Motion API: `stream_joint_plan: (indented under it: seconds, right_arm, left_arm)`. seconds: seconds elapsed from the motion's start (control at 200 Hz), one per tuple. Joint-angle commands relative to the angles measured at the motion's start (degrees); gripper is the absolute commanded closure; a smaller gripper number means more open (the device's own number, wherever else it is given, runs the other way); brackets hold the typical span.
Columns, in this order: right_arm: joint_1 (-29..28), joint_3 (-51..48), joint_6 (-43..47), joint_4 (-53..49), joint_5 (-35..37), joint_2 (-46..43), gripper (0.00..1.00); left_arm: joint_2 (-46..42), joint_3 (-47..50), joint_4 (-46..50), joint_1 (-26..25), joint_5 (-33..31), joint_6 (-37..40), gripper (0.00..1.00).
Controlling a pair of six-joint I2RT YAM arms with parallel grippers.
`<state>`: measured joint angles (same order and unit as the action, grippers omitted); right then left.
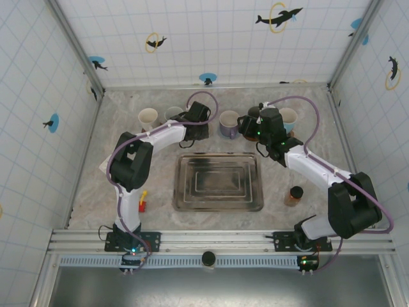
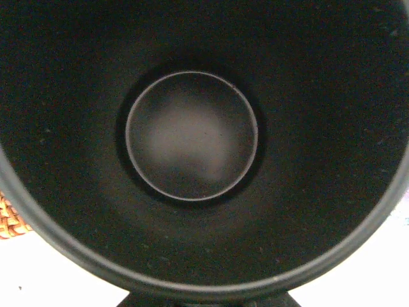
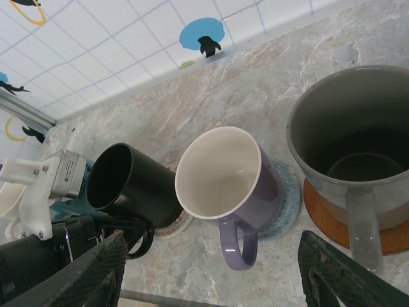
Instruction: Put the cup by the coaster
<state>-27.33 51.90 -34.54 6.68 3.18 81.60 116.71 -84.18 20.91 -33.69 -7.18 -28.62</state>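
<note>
The black cup (image 3: 131,185) (empty) tilts sideways, partly covering a woven coaster (image 3: 177,225).

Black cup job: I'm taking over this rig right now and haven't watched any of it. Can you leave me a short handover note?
Left gripper: shut on the black cup, which is tilted with its mouth towards the wrist camera.
Right gripper: open, holding nothing, facing the row of mugs.
Things: the black cup is at the edge of the woven coaster. Next to it, the purple mug sits on a blue coaster and the grey mug on a brown coaster.
Done: cup gripped and brought to the coaster.
Left: stand it upright beside the coaster, release, back off.
</note>
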Motion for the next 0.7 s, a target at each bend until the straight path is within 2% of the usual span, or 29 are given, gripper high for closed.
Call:
stream_joint_plan:
  seconds: [0.0, 0.696]
  right_arm:
    - [0.3, 2.3, -0.3, 1.2, -0.2, 0.2, 0.28]
    - [0.3, 2.1, -0.3, 1.2, -0.2, 0.0, 0.28]
  left_arm:
    - [0.8, -0.8, -2.0, 0.1, 1.6, -1.2, 1.00]
    - [0.9, -1.4, -0.4, -0.6, 0.9, -1.4, 1.00]
